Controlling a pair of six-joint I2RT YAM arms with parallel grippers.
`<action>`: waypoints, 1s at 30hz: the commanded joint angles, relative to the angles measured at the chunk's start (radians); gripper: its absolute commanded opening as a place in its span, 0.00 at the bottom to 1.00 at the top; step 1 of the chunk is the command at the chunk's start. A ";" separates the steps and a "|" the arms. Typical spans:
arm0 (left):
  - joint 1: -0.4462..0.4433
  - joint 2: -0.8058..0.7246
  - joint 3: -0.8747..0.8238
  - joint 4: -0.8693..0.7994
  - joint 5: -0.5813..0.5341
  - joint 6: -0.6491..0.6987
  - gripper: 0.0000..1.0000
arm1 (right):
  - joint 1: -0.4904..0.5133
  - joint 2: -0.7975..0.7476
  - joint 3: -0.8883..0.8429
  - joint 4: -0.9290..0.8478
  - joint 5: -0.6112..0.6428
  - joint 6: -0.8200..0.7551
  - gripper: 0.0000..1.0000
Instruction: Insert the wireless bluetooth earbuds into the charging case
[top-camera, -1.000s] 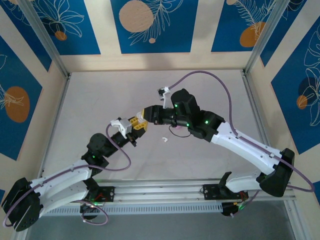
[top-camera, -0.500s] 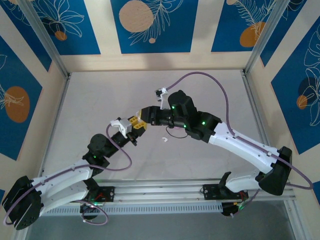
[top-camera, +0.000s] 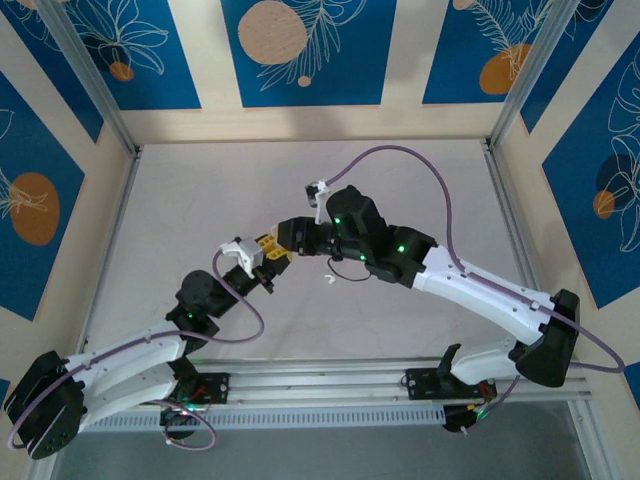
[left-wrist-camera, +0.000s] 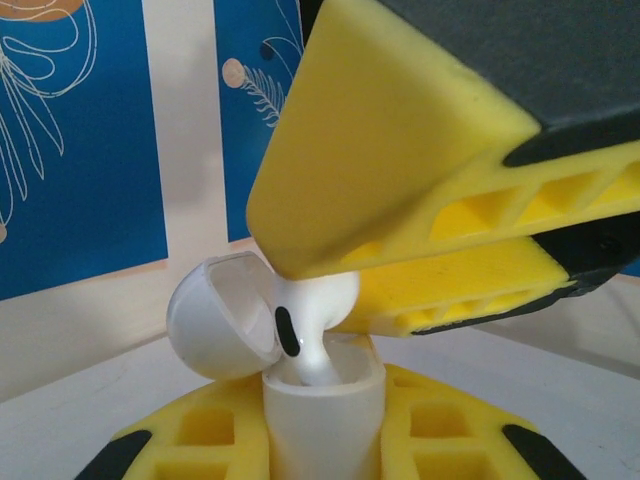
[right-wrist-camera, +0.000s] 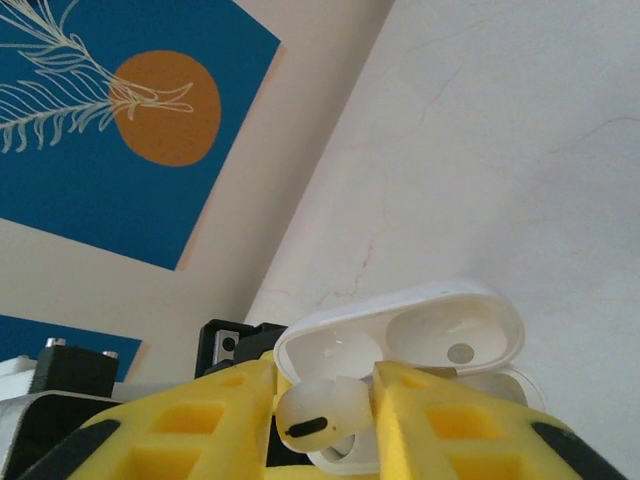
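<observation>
earbud (right-wrist-camera: 322, 415) in right gripper (right-wrist-camera: 325, 388), atop case (left-wrist-camera: 322, 432)

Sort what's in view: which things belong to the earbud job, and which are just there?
Job: case in left gripper; earbud in right gripper; loose earbud on table.
Not job: purple cables; blue wall panels.

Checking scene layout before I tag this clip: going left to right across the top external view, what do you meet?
Left arm's base → left gripper → loose white earbud → right arm's base. The right gripper overlaps the left, so it's omitted.
</observation>
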 joint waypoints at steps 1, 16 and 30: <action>-0.012 -0.018 0.020 0.118 -0.008 -0.018 0.14 | 0.020 0.029 0.036 -0.124 0.037 -0.030 0.35; -0.011 -0.029 0.017 0.108 -0.002 -0.021 0.14 | 0.031 0.029 0.107 -0.203 0.092 -0.084 0.46; -0.012 -0.154 -0.031 -0.021 -0.078 0.016 0.13 | -0.278 -0.103 0.066 -0.382 -0.067 -0.097 0.51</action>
